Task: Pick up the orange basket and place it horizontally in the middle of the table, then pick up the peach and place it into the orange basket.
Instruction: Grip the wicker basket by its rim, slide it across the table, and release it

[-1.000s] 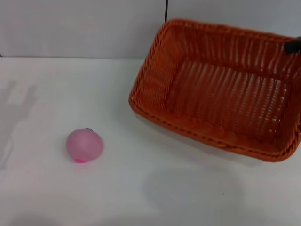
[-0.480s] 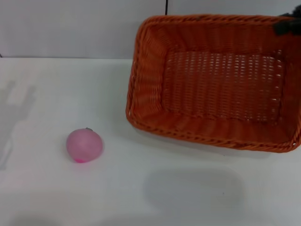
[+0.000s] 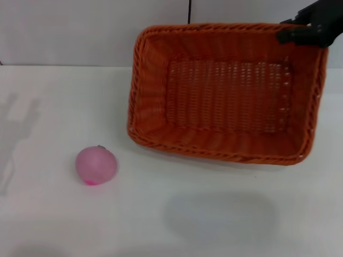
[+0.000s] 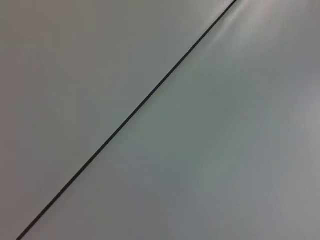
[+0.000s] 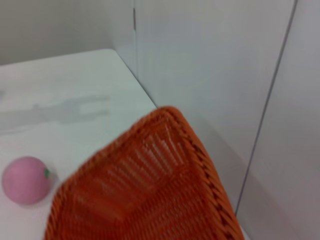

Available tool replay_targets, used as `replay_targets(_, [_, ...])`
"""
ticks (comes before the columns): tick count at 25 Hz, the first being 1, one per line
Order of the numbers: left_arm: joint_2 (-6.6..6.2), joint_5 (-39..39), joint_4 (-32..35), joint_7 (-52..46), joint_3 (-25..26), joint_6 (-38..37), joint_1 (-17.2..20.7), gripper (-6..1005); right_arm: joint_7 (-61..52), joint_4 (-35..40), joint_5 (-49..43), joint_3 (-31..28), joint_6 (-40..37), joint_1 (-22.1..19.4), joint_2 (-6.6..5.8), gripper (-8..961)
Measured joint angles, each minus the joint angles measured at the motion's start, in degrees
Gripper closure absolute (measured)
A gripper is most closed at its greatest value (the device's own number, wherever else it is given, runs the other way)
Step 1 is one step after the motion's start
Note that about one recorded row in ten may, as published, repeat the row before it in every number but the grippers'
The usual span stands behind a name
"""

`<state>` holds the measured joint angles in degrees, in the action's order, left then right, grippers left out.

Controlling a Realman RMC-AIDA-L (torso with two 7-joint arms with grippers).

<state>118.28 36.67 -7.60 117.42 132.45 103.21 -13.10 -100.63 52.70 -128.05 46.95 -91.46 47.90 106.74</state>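
The right gripper holds the orange basket by its far rim, up off the table and tipped. It is not set down flat yet. The peach sits alone on the table, near the basket, waiting for its turn

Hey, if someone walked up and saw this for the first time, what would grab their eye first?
The big orange basket dominates: it hangs tilted above the far right of the white table, its open side facing the head camera, with the right gripper at its far right corner. Next is the small pink peach, alone on the table near the left, close to the basket.
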Motion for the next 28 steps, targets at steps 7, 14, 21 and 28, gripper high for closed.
replay_targets(7, [-0.06, 0.0, 0.0, -0.6, 0.1, 0.3, 0.2, 266, 7.8, -9.3, -0.6, 0.1, 8.0, 1.6, 0.29, 786])
replay_targets(14, [0.01, 0.0, 0.1, -1.4, 0.0, 0.3, 0.2, 269, 12.2, -10.0, -0.2, -0.6, 10.1, 2.4, 1.82, 786])
replay_targets(21, [0.06, 0.1, 0.8, -1.5, 0.0, 0.3, 0.2, 272, 14.2, -9.5, 0.0, -0.2, 10.1, 2.9, 3.12, 780])
replay_targets(28, [0.1, 0.2, 0.9, -1.5, 0.0, 0.0, 0.3, 275, 14.3, -5.0, 4.7, -0.8, 12.9, 0.3, 4.19, 741])
